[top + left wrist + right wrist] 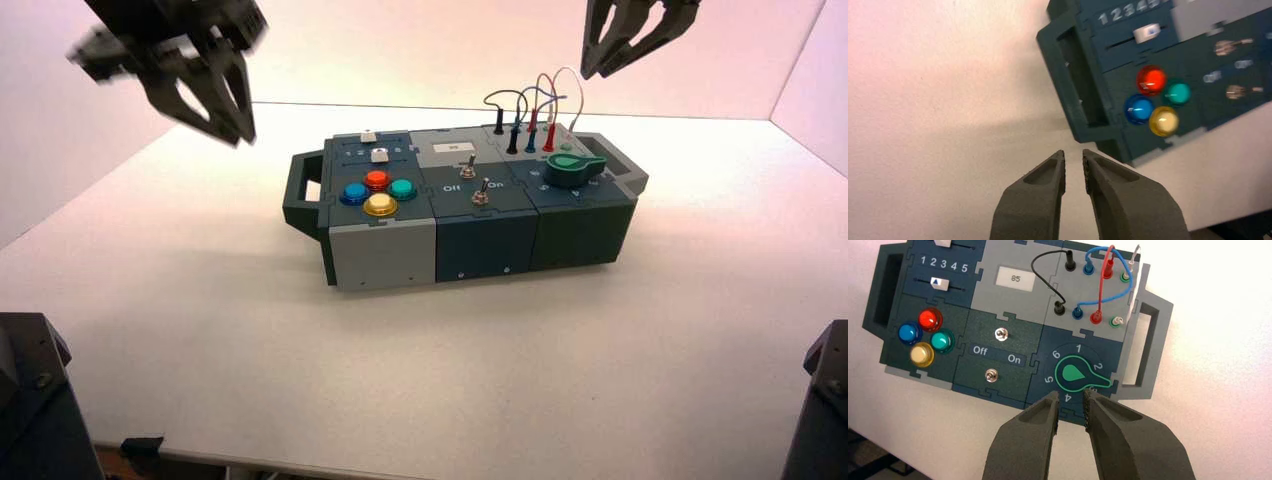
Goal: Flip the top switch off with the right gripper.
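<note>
Top switch [1001, 334]: silver toggle, box's [1049, 335] middle, behind its twin [991, 375]. Right gripper [1071, 391]: parted, empty, above box's right end; switch lies leftward. Left gripper [1074, 151]: off left end.

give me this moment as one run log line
right hand: above box's knob end | top switch: untouched | left hand: off box's slider end

Beside the box [1070, 82]'s dark handle, the claw [1074, 172] hangs over the pale counter [948, 150], its tips slightly apart. Red [1151, 80], green [1177, 93], blue [1139, 109] and yellow buttons [1164, 121] cluster near a white slider [1147, 33] and two silver toggles [1225, 48].
</note>
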Controlling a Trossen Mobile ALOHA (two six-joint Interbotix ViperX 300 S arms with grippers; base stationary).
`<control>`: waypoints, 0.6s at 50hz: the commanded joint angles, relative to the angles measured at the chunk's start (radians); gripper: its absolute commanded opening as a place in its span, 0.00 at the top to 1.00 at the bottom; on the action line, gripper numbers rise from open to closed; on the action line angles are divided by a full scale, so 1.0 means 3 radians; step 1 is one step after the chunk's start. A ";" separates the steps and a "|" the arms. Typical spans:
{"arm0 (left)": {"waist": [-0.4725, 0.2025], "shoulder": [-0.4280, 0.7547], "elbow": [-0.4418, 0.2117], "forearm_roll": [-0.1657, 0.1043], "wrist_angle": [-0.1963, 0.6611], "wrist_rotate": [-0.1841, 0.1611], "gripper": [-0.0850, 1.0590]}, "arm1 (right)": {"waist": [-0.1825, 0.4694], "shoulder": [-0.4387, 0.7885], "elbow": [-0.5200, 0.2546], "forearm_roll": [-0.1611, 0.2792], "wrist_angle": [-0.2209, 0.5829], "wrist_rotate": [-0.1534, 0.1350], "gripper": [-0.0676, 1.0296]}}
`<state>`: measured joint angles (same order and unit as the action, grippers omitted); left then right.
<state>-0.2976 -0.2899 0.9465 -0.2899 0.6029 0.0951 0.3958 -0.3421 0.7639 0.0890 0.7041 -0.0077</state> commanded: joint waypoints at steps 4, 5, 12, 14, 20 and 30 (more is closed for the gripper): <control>-0.0015 0.0511 -0.0286 -0.0015 -0.0061 0.0005 0.62 | 0.0015 0.0046 -0.0143 0.0061 -0.0010 -0.0005 0.68; -0.0015 0.0542 -0.0307 -0.0015 -0.0066 0.0005 0.62 | 0.0020 0.0066 -0.0148 0.0066 -0.0015 -0.0005 0.68; -0.0066 0.0787 -0.0450 -0.0020 -0.0082 0.0010 0.62 | 0.0056 0.0189 -0.0215 0.0092 -0.0015 -0.0036 0.68; -0.0102 0.0854 -0.0522 -0.0026 -0.0082 0.0010 0.61 | 0.0061 0.0245 -0.0235 0.0102 -0.0026 -0.0046 0.67; -0.0128 0.0966 -0.0649 -0.0077 -0.0082 0.0005 0.56 | 0.0066 0.0424 -0.0312 0.0112 -0.0036 -0.0041 0.67; -0.0133 0.1181 -0.0793 -0.0148 -0.0087 0.0010 0.55 | 0.0066 0.0573 -0.0363 0.0123 -0.0097 -0.0046 0.67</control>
<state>-0.3329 0.0552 0.7424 -0.3252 0.5829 0.0966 0.4111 -0.1703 0.6888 0.1212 0.6903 -0.0199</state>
